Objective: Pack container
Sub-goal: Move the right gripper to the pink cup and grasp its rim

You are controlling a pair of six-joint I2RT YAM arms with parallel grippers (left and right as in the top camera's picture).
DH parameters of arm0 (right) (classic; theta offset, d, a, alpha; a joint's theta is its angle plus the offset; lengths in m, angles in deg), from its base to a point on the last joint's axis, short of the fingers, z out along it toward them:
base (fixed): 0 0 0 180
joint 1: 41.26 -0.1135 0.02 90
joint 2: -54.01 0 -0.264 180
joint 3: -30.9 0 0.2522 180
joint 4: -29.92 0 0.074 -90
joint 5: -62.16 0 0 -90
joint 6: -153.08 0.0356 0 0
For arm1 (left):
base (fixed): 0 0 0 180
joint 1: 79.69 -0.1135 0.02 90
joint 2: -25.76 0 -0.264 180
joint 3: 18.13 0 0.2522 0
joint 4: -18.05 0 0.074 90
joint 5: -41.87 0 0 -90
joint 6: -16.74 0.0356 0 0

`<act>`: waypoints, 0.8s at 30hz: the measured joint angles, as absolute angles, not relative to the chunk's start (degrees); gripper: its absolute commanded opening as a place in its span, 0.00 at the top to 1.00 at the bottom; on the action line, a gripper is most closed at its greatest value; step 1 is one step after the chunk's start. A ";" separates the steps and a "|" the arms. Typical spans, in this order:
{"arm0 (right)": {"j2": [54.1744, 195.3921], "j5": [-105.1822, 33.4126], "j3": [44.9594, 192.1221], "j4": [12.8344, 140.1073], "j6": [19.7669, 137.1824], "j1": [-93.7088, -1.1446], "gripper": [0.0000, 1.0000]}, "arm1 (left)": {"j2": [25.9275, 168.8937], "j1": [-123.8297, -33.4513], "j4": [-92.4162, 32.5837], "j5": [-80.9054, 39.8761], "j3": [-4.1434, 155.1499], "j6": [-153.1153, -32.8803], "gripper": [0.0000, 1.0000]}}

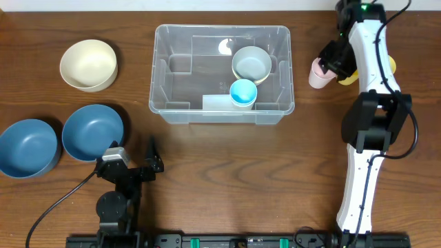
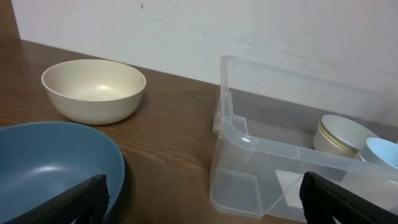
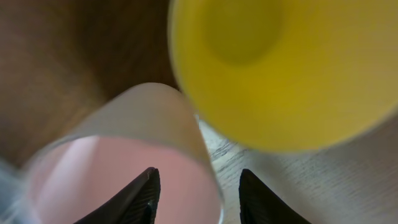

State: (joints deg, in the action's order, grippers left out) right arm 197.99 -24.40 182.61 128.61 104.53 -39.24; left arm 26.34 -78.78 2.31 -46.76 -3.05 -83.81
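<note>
The clear container (image 1: 207, 27) stands at the back middle of the table, with a cream bowl (image 1: 251, 63) and a light blue cup (image 1: 242, 93) inside. Just right of it stands a pink cup (image 1: 318, 73), and my right gripper (image 1: 329, 62) is over it. In the right wrist view the jaws (image 3: 198, 171) are open astride the pink cup's (image 3: 124, 149) wall: one finger inside, the other outside with a gap to the rim. A yellow cup (image 3: 280, 68) sits close by on the right. My left gripper (image 1: 133, 155) rests wide open at the front left, holding nothing.
Two blue bowls (image 1: 93, 131) (image 1: 27, 147) sit at the front left, the nearer one just beyond and below my left finger. A cream bowl (image 1: 88, 64) stands at the back left. The left wrist view shows the container's near corner (image 2: 273, 149) and a white wall behind.
</note>
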 measured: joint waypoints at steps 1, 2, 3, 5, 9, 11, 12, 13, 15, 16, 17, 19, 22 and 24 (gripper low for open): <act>197.99 -24.36 181.46 128.09 104.59 -39.24 0.68 | 26.34 -78.78 2.31 -46.76 -3.05 -83.79 0.02; 197.99 -24.38 180.71 127.69 104.51 -39.24 0.73 | 26.36 -78.78 2.31 -46.76 -3.05 -83.81 0.02; 197.99 -24.40 180.08 127.23 104.48 -39.24 0.78 | 26.34 -78.78 2.31 -46.76 -3.05 -83.81 0.02; 197.99 -24.42 179.58 126.71 104.40 -39.24 0.90 | 26.36 -78.78 2.31 -46.76 -3.05 -83.79 0.02; 197.95 -25.03 179.60 126.56 103.48 -39.24 0.99 | 26.36 -78.78 2.31 -46.76 -3.05 -83.81 0.02; 197.95 -25.30 179.60 127.26 103.04 -39.24 0.99 | 26.36 -78.78 2.31 -46.76 -3.05 -83.79 0.02; 197.95 -25.34 179.60 127.71 102.82 -39.24 0.99 | 26.34 -78.78 2.31 -46.76 -3.05 -83.79 0.02; 197.95 -25.47 179.60 128.44 102.45 -39.24 0.99 | 26.36 -78.78 2.31 -46.76 -3.05 -83.81 0.02; 197.95 -25.62 179.64 129.68 101.47 -39.24 0.99 | 26.36 -78.78 2.31 -46.76 -3.05 -83.79 0.02; 197.88 -25.78 179.66 130.32 100.77 -39.24 0.99 | 26.36 -78.78 2.31 -46.76 -3.05 -83.79 0.02; 197.82 -25.91 179.66 131.21 99.81 -39.24 0.99 | 26.34 -78.78 2.31 -46.76 -3.05 -83.79 0.02; 197.58 -25.97 179.64 133.09 98.08 -39.24 0.99 | 26.36 -78.78 2.29 -46.76 -3.05 -83.81 0.02; 196.16 -26.10 179.58 135.39 95.37 -39.31 0.99 | 26.34 -78.78 2.31 -46.76 -3.05 -83.81 0.02; 193.77 -26.13 179.55 137.18 93.73 -39.53 0.99 | 26.34 -78.78 2.31 -46.76 -3.05 -83.81 0.02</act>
